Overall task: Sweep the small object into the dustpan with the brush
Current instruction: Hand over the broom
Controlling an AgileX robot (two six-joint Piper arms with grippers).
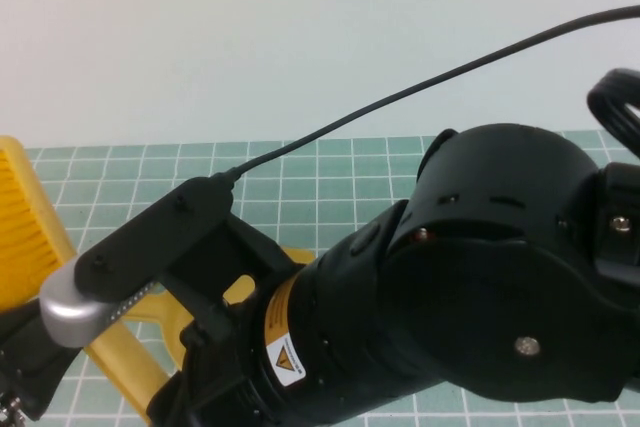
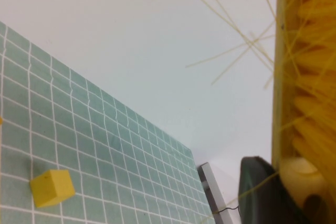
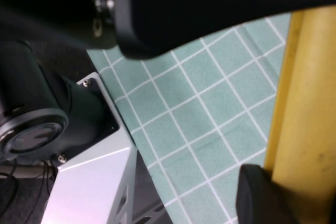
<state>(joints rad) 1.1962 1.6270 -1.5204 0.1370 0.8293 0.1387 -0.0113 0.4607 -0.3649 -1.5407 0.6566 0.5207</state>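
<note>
While the right arm fills most of the high view, we note these points:
Left end effector (image 2: 294, 187): pressed together on the brush (image 2: 304, 77); one dark finger (image 2: 260, 192) lies against the wooden edge of the brush, just below the bristles.
Brush: at the far left of the desk in the high view, with yellow bristles, some loose ones sticking out.
Small cube (image 2: 51, 187): pale yellow, alone on the green grid mat (image 2: 105, 145), well apart from the brush.
Right end effector (image 3: 273, 192): pinching the yellow handle of the brush; a black finger (image 3: 257, 195) touches its edge.
Dustpan: its handle runs over the mat, under the right arm (image 1: 420, 307).
</note>
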